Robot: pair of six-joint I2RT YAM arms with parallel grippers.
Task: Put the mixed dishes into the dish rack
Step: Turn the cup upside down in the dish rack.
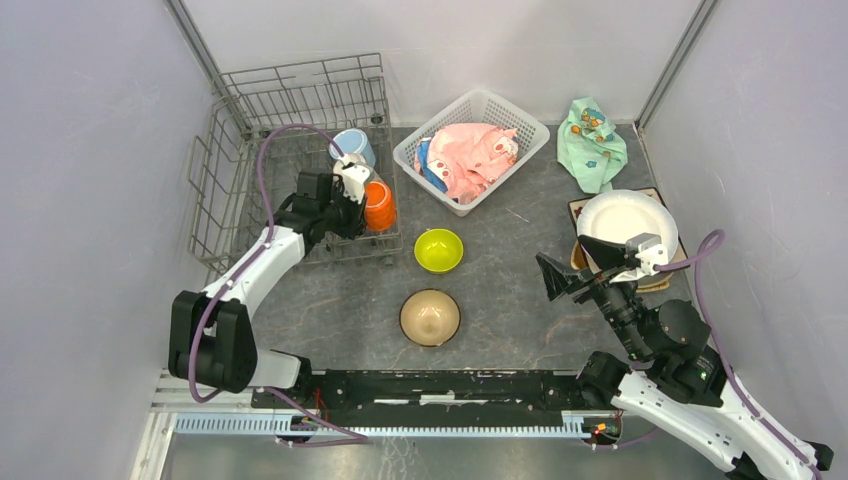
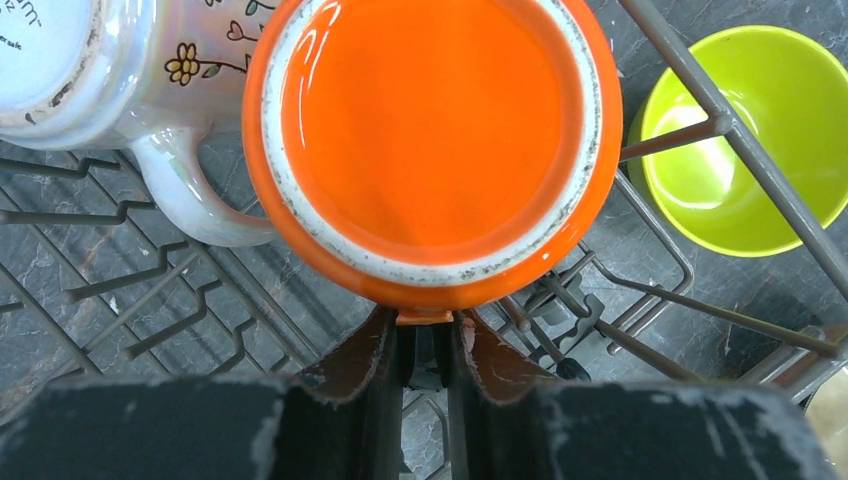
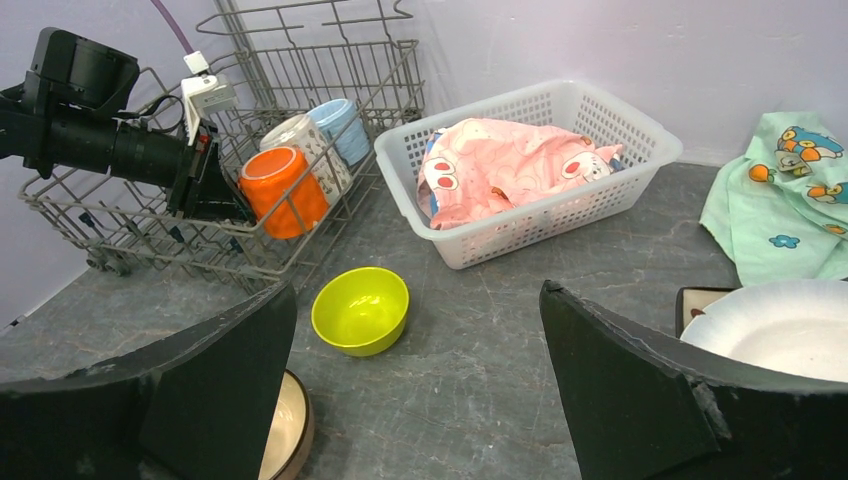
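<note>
Left arm reaches forward from its base, elbow bent, wrist level at the front right corner of the large grey wire dish rack [image 1: 300,95]. Left gripper [image 2: 425,345] is nearly closed, its fingers [image 2: 365,360] pinching the handle of the glossy orange ceramic mug [image 2: 430,140]. The mug is inside the rack, tipped on its side with its base toward the wrist camera, next to the rack's right wall. Right beside it is a white flower-patterned mug [image 2: 110,70], and further back a light-blue mug [image 1: 353,146]; both are in the rack.

Right arm is folded low at the right of the table, wrist pointing toward the table's middle. Right gripper [image 3: 417,290] has its jaws spread wide and holds nothing. It hovers over the dark grey stone-look table [image 1: 500,290], just beside the round white plate [image 1: 627,222]. That plate sits on a stack with a dark square plate [image 1: 577,209] at the right edge.

Outside the rack, the lime-green round bowl [image 1: 438,250] is just right of it and the tan round bowl [image 1: 430,317] is nearer the arms. The white plastic lattice basket [image 1: 500,115] holds a pink cloth [image 1: 468,158] at the back, and a mint-green patterned cloth [image 1: 592,143] lies to its right.
</note>
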